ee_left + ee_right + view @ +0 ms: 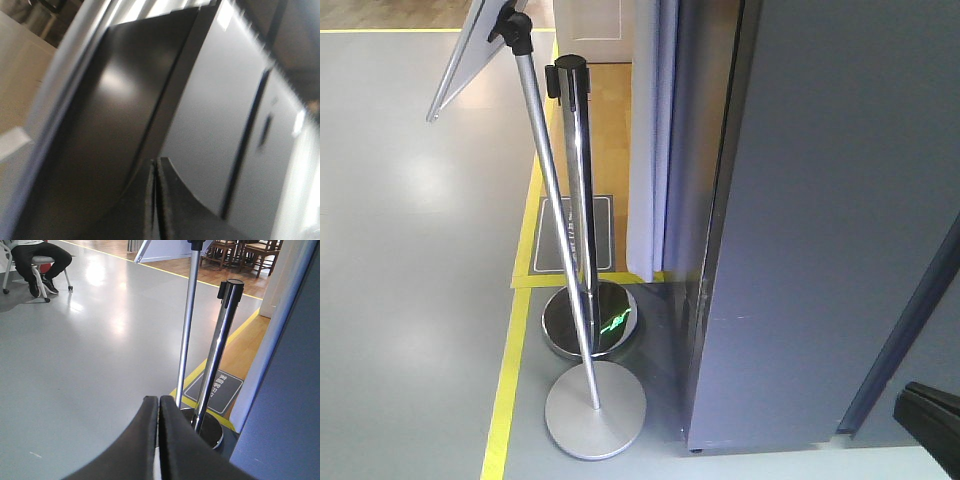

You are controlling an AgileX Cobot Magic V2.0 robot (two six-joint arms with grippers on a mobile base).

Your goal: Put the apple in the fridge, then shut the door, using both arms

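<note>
Jaws closed: left gripper (155,200), right gripper (159,440); floor sign (214,391) writing unreadable.

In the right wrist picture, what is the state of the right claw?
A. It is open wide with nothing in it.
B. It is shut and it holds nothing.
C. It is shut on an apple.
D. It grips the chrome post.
B: the right claw has its two fingers pressed together with only a thin seam between them and no object there; the chrome barrier post stands behind it on the grey floor, apart from it.
</note>
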